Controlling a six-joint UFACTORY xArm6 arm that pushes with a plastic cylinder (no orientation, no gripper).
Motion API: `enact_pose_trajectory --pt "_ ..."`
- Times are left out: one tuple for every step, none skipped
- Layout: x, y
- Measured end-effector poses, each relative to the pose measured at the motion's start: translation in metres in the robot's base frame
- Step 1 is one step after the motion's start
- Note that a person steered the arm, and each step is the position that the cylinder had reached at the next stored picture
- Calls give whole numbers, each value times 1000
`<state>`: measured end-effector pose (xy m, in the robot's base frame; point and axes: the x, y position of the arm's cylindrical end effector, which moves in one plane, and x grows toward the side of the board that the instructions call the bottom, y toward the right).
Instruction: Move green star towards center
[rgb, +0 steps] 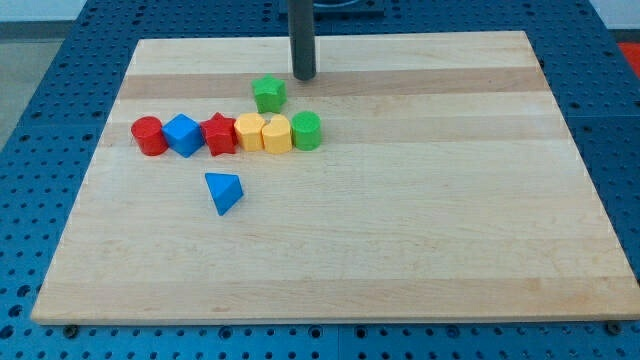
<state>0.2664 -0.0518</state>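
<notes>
Blue triangle (224, 191) is lying nearest the view's bottom, alone on the wooden board (400, 240). Above it a row is running left to right: red cylinder (149, 135), blue cube (184, 134), red star (219, 134), two yellow blocks (263, 132), green cylinder (307, 131), each touching its neighbour. Green star (269, 94) is sitting just above the yellow pair, apart from them. My tip (304, 76) is resting just up-right of the green star, not touching. No claw here: bare rod, holding nothing.
</notes>
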Motion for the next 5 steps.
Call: enact_pose_trajectory --pt "-4 -35" --pt "-2 -67" --pt "18 -80" --pt "39 -80" --pt "51 -80"
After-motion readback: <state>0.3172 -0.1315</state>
